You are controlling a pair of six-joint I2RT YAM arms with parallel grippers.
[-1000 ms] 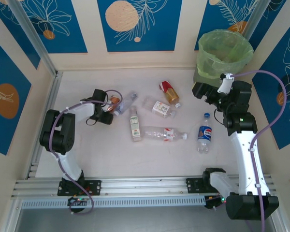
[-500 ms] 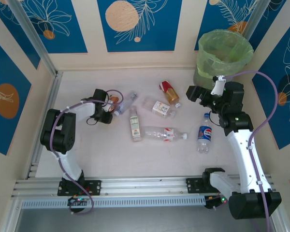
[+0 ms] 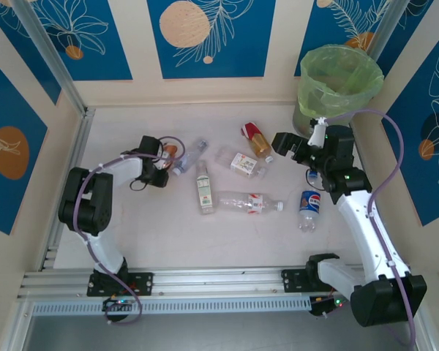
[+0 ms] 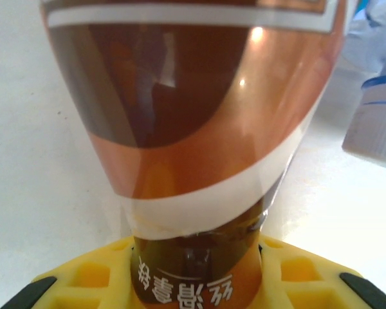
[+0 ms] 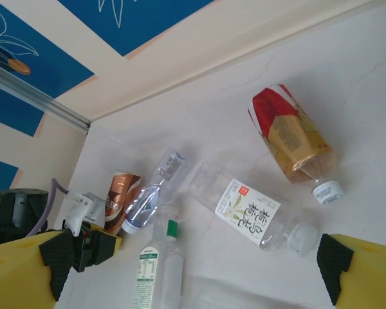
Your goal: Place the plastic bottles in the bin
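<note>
My left gripper [image 3: 163, 162] [image 4: 196, 283] is shut on the neck end of a brown amber bottle [image 3: 173, 151] [image 4: 193, 116] lying at the table's left. My right gripper [image 3: 290, 145] [image 5: 193, 277] hangs open and holds nothing, just right of a red-labelled amber bottle [image 3: 257, 139] [image 5: 289, 138]. More bottles lie between the arms: a white-labelled clear one [image 3: 241, 163] [image 5: 248, 209], a blue-capped one [image 3: 190, 156] [image 5: 151, 193], a green-capped one [image 3: 203, 188] [image 5: 157, 270], a long clear one [image 3: 247, 202] and a blue-labelled one [image 3: 309, 205]. The bin [image 3: 340, 73] stands at the back right.
Blue and cream walls close the table on the left, back and right. An aluminium rail [image 3: 205, 281] runs along the near edge by the arm bases. Bare table lies in front of the bottles.
My left gripper has shut on the brown bottle. My right arm has swung left, away from the bin and towards the red-labelled bottle, staying open.
</note>
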